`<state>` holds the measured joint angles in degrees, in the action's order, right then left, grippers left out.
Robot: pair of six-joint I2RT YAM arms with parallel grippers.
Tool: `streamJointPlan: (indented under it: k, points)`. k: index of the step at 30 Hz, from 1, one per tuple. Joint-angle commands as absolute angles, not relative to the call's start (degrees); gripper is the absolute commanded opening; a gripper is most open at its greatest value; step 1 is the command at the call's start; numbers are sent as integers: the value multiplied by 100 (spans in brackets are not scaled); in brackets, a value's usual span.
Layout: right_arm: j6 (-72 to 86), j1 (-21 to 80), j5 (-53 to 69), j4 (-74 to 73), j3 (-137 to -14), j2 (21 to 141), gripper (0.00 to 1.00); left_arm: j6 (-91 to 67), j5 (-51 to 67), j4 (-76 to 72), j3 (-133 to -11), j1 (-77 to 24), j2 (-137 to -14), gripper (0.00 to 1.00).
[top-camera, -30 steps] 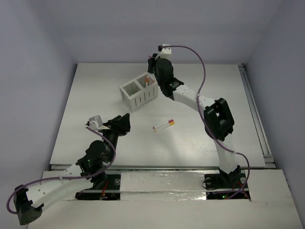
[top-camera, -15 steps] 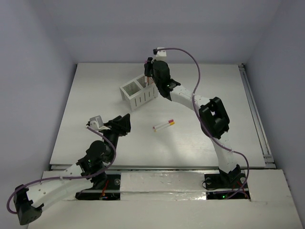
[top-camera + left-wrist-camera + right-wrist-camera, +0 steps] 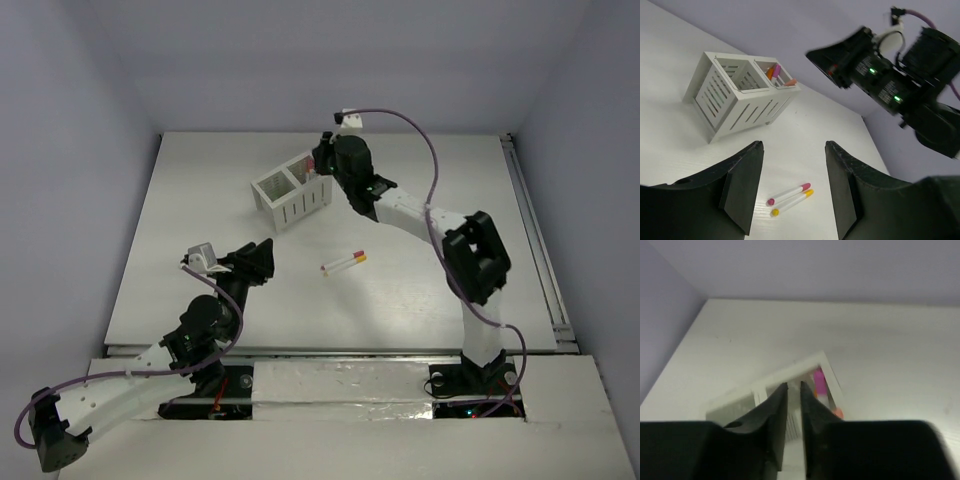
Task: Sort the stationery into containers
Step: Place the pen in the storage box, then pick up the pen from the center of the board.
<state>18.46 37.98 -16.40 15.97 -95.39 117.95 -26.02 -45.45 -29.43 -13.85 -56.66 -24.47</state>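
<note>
Looks partly done: marker pens [image 3: 775, 72] in the desk organiser's [image 3: 740, 102] right compartment toward the surface's [image 3: 450, 200] far edge, two loose pens [image 3: 344, 262] mid-surface, right tool [image 3: 792, 386] barely parted, empty, left tool [image 3: 793, 147] half open, empty.

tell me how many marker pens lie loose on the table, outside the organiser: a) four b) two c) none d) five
b: only a magenta-capped marker pen and a yellow-capped marker pen lie side by side on the table, apart from the desk organiser.
</note>
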Motion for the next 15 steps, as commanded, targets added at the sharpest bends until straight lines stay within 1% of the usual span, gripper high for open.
streamJointPlan:
  k: [1, 2, 3, 5, 6, 7, 9, 11, 12, 13, 14, 15]
  points:
    - [2520, 3850, -1504, 1601, -8406, 10358, 5, -2575, -4509, -3243, -1319, -5695, -2356, 48]
    - [2618, 3850, -1459, 1513, -8046, 10119, 0, -2575, -4500, -3269, -1310, -5695, -2347, 48]
    - [2715, 3850, -1415, 1407, -7416, 9916, 0, -2575, -4500, -3270, -1318, -5695, -2347, 42]
    - [2979, 3902, -1257, 767, -6911, 9415, 0, -2584, -4439, -3269, -1327, -5695, -2355, 33]
    - [3101, 3902, -1292, 530, -6691, 9274, 0, -2584, -4430, -3270, -1327, -5695, -2373, 21]
    - [3311, 3955, -1318, 145, -6227, 9133, 0, -2584, -4412, -3270, -1336, -5695, -2417, 15]
    - [3541, 3955, -1301, -278, -5803, 8737, 0, -2601, -4360, -3270, -1362, -5695, -2469, 0]
    - [3875, 3955, -1292, -763, -5336, 8544, 0, -2602, -4333, -3270, -1388, -5695, -2557, 0]
    - [3989, 3955, -1257, -843, -5213, 8386, 4, -2610, -4333, -3261, -1397, -5695, -2592, 0]
    - [4060, 3955, -1100, -852, -5090, 8333, 11, -2619, -4333, -3261, -1415, -5695, -2636, 0]
    - [4156, 3955, -1029, -861, -4924, 8306, 27, -2628, -4333, -3261, -1415, -5695, -2654, 0]
    - [4201, 3955, -985, -896, -4904, 8358, 34, -2628, -4324, -3287, -1406, -5695, -2663, 0]
